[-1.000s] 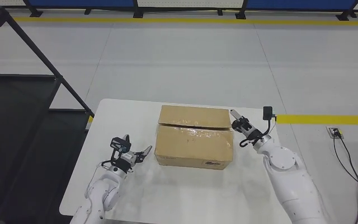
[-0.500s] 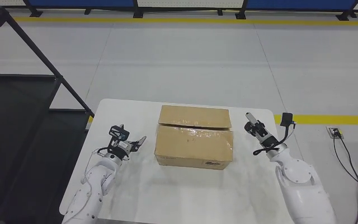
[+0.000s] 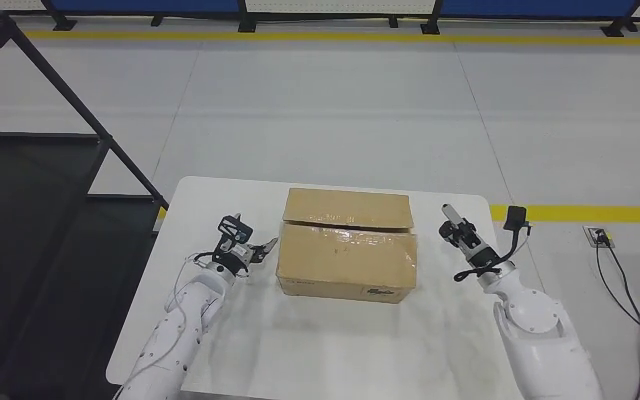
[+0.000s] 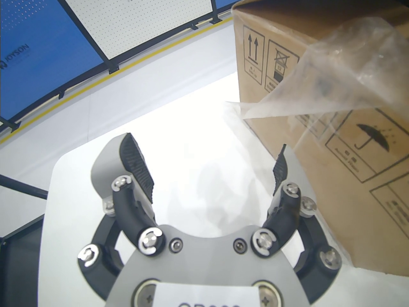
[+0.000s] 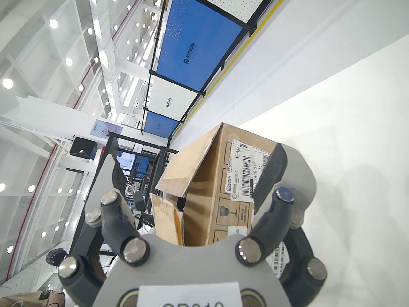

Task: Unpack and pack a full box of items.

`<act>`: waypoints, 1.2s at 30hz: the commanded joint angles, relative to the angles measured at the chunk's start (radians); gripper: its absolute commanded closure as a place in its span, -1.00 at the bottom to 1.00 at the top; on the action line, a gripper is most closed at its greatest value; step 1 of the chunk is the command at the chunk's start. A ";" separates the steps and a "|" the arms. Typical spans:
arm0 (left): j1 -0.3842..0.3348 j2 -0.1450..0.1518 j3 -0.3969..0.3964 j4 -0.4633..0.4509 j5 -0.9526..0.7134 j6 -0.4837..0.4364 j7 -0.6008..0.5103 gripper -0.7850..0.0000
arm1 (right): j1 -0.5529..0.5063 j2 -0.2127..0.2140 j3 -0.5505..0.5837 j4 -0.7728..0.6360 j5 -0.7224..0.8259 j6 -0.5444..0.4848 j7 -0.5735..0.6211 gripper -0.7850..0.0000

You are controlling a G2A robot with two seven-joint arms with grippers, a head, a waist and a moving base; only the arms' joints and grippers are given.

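I am holding my left tool (image 3: 257,248) and right tool (image 3: 449,214) open and empty either side of the cardboard box (image 3: 345,262), sitting mid-frame on the bench (image 3: 330,345), not yet opened up, seemingly all unpacking remaining.

Pale grey floor (image 3: 330,110), smooth. A yellow line (image 3: 300,36) runs along its far edge, in front of a row of partition panels on black feet: blue panels (image 4: 38,65) alternating with white perforated panels (image 4: 137,11). A second yellow stripe (image 3: 570,213) lies on the right, beyond the white, round-cornered surface (image 3: 330,335). Floor socket (image 3: 597,236) just beside that stripe, black cable (image 3: 618,285) trailing from it. On the left, a black metal frame (image 3: 90,130) slants over a dark floor area (image 3: 50,260). High white ceiling, rows of round lights (image 5: 51,23).
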 commanded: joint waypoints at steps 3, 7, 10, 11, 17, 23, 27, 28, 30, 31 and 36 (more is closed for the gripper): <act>-0.058 -0.020 0.046 0.084 0.001 0.011 0.024 -1.00 | -0.014 0.004 0.012 -0.009 0.005 0.000 -0.005 -1.00; -0.104 -0.043 0.084 0.152 -0.017 0.041 0.039 -1.00 | -0.026 0.007 0.020 -0.017 0.006 0.001 -0.007 -1.00; -0.128 -0.059 0.097 0.196 -0.052 0.066 0.055 -1.00 | -0.031 0.010 0.021 -0.019 0.000 0.005 -0.012 -1.00; -0.134 -0.063 0.101 0.208 -0.058 0.070 0.061 -1.00 | -0.032 0.010 0.021 -0.019 -0.002 0.004 -0.012 -1.00; -0.155 -0.078 0.104 0.259 -0.097 0.098 0.107 -1.00 | -0.026 0.014 0.020 -0.008 -0.002 0.001 -0.004 -1.00; -0.147 -0.084 0.082 0.269 -0.156 0.128 0.169 -1.00 | -0.002 0.017 0.014 0.026 0.003 -0.004 0.011 -1.00; -0.133 -0.085 0.066 0.261 -0.182 0.156 0.199 -1.00 | 0.013 0.019 0.013 0.049 0.009 -0.011 0.018 -1.00; -0.130 -0.085 0.061 0.257 -0.190 0.162 0.206 -1.00 | 0.015 0.019 0.012 0.053 0.011 -0.013 0.020 -1.00; -0.122 -0.085 0.051 0.250 -0.205 0.171 0.217 -1.00 | 0.019 0.021 0.012 0.061 0.013 -0.015 0.023 -1.00; -0.119 -0.084 0.047 0.246 -0.208 0.174 0.221 -1.00 | 0.021 0.021 0.012 0.064 0.016 -0.017 0.026 -1.00; -0.103 -0.077 0.043 0.238 -0.180 0.151 0.208 -1.00 | 0.029 0.025 0.013 0.079 0.023 -0.023 0.033 -1.00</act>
